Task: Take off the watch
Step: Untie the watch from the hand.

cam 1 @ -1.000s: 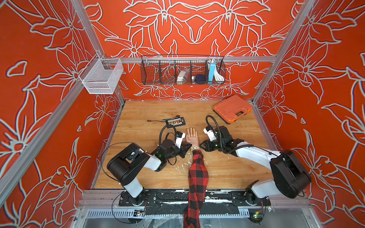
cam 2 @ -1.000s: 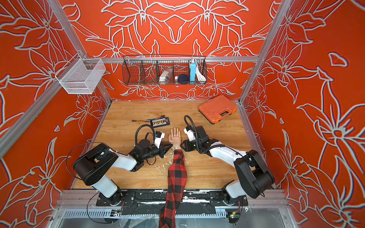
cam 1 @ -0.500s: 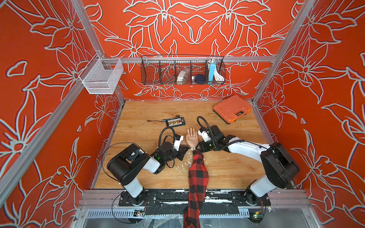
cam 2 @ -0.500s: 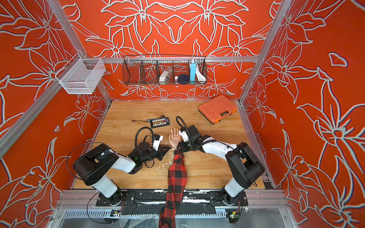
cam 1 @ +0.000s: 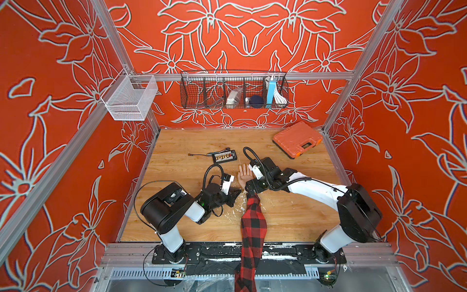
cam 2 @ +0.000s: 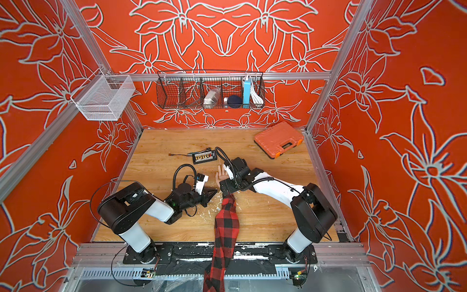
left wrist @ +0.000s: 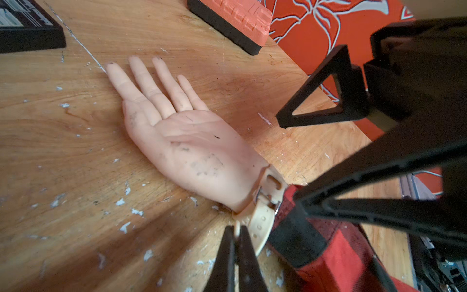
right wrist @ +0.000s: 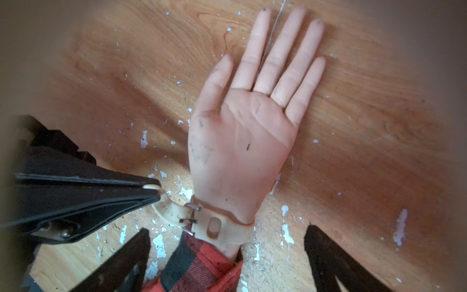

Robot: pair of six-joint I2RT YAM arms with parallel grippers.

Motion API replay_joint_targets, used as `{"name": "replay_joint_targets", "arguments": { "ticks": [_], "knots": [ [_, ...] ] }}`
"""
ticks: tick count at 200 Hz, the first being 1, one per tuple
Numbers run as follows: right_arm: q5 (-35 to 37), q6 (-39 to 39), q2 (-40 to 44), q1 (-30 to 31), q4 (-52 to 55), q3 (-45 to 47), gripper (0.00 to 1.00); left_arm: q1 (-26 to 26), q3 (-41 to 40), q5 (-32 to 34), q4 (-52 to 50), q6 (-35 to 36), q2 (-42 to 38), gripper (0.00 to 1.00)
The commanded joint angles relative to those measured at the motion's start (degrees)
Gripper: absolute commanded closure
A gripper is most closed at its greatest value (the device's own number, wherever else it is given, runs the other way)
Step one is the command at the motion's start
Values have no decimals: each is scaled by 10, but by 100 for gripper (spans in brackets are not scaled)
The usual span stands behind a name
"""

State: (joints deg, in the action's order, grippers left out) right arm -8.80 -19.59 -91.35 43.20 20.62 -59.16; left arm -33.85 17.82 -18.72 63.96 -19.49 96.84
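Pinching watch strap tip: L gripper

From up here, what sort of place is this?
Likely a robot test booth, not a home: a left arm and right arm mounted at a wooden table, flowered walls on metal framing, and a dummy hand in a plaid sleeve wearing a watch.

In both top views the walls are orange-red with white-outlined flowers, and the table is pale wood grain flecked with white. At lower centre the sleeve is red-and-black check. The mannequin hand above it is pale pink, smudged grey. The watch strap is translucent cream with a silver buckle. Right of centre sits an orange case. The robot arms are white and black.
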Motion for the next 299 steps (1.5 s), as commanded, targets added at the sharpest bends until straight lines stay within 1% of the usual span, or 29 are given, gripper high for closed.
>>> {"name": "replay_joint_targets", "arguments": {
  "ticks": [1,51,147,241,275,299],
  "knots": [
    [35,4,-25,13,24,-25,2,-3,-7,-8,17,-3,5,100],
    [82,16,-67,28,52,-60,2,-3,-9,-8,18,-3,0,100],
    [177,27,-36,27,86,-45,2,-3,-13,-4,14,-2,-9,100],
    [197,32,-15,10,95,-21,2,-3,-15,-1,-5,2,-32,100],
    [178,42,9,7,84,-17,2,-2,-12,-3,-13,3,-44,100],
    [157,55,42,4,50,4,2,-2,11,-9,-64,13,-73,100]
  ]
}}
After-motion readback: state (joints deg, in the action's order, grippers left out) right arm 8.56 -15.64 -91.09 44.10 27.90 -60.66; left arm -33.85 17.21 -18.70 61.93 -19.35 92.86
